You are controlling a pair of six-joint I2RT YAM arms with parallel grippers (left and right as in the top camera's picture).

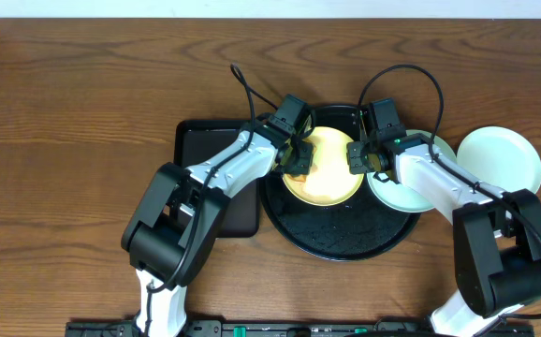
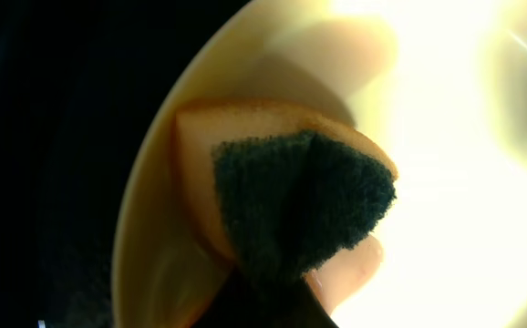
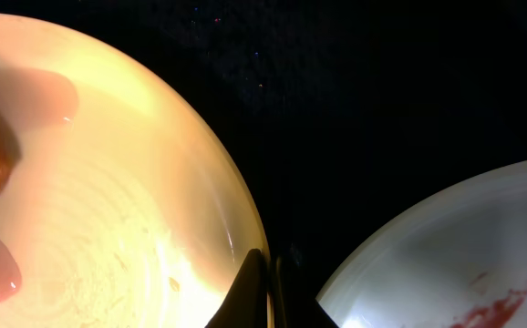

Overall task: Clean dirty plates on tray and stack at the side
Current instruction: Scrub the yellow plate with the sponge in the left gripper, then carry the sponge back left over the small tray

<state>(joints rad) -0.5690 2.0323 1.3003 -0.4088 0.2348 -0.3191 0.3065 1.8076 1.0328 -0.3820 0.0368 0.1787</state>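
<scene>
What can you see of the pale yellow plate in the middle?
The pale yellow round plastic plate sits in the large round glossy black tray, its shallow inside glossy with faint concentric rings. The left gripper presses an orange sponge with a dark green scouring face against its left inner side, while the right gripper pinches its right rim in its jaws. A pale mint-green plate lies just beside it.

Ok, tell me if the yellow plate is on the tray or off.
On. The yellow plate lies inside the tray rim overhead; wrist views show black tray beside it.
</scene>
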